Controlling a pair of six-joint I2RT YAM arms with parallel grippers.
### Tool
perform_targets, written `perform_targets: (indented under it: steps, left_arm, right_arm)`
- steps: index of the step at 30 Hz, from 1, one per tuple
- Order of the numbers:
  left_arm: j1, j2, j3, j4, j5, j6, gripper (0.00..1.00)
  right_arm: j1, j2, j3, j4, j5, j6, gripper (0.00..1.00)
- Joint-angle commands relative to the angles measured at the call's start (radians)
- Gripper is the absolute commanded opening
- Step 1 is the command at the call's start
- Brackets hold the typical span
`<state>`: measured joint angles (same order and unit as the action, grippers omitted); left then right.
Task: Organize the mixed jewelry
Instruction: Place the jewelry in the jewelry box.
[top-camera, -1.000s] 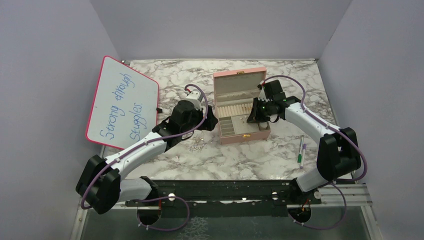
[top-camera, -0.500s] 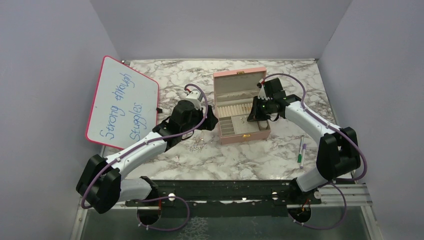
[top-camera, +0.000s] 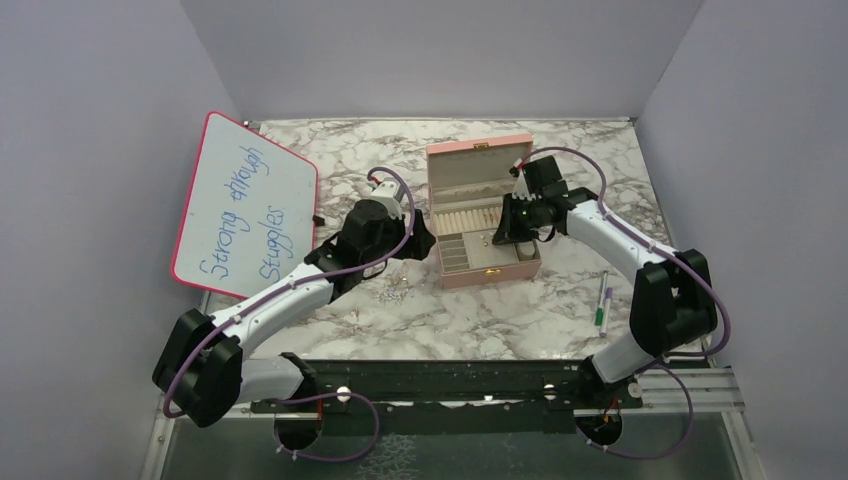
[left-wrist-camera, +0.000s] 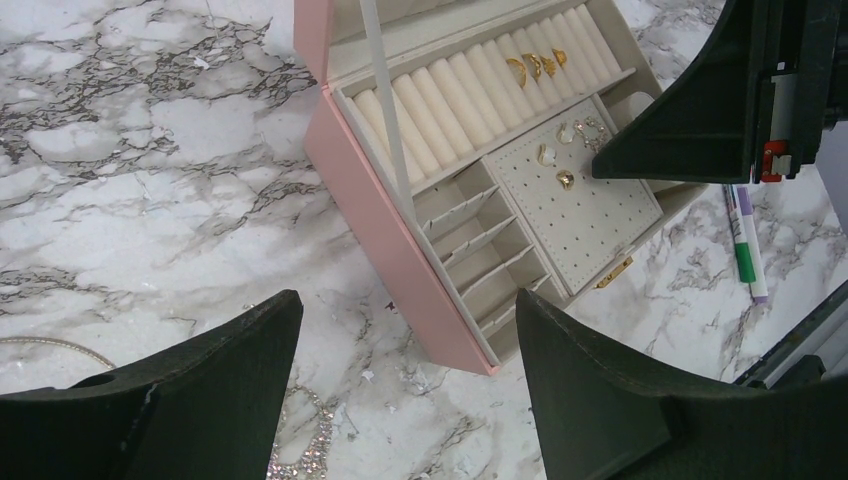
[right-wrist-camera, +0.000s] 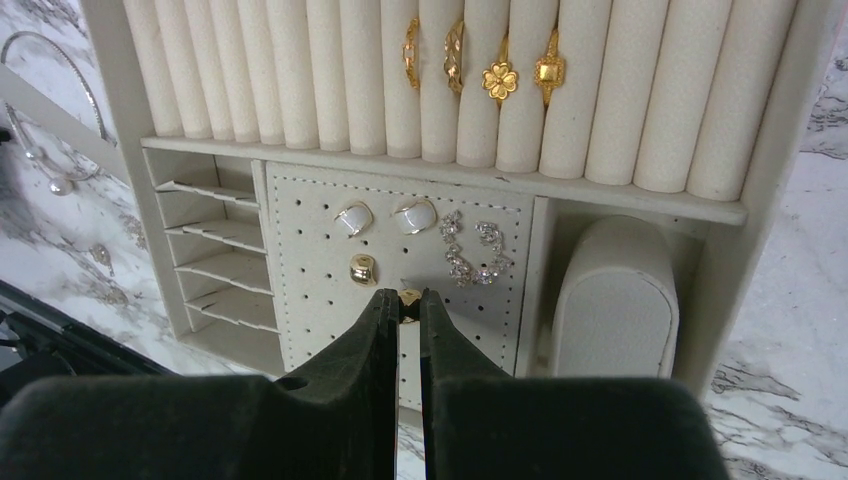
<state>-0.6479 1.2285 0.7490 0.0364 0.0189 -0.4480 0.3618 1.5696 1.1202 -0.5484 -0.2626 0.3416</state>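
Gold stud (right-wrist-camera: 409, 296) in right claw (right-wrist-camera: 401, 299), wrist-view only

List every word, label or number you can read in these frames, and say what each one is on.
"Strong through Stuggles": handwritten in blue on the whiteboard, with the last word apparently spelled that way.
Marker pen: any print on the barrel is too small to read.
Pink box: no lettering is visible on it.
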Motion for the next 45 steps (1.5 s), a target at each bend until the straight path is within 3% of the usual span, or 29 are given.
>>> perform_targets:
  steps: [1,18,37,45]
  left_arm:
    - [0.005,-0.006,-0.011,0.029,0.026,-0.004,0.8]
    - [0.008,-0.007,-0.004,0.03,0.041,-0.007,0.8]
    - [0.011,-0.006,-0.009,0.031,0.04,-0.006,0.8]
    - [0.014,-0.007,-0.009,0.032,0.04,-0.006,0.8]
  right_arm:
    - [0.011,0.021,0.026,-0.017,0.015,0.0,0.13]
    - [0.014,-0.032,0.018,-0.075,0.041,-0.015,0.13]
    - [0.026,0.025,0.048,-0.058,0.033,-0.018,0.13]
    - [0.042,0.039,0.065,-0.055,0.064,-0.013,0.2]
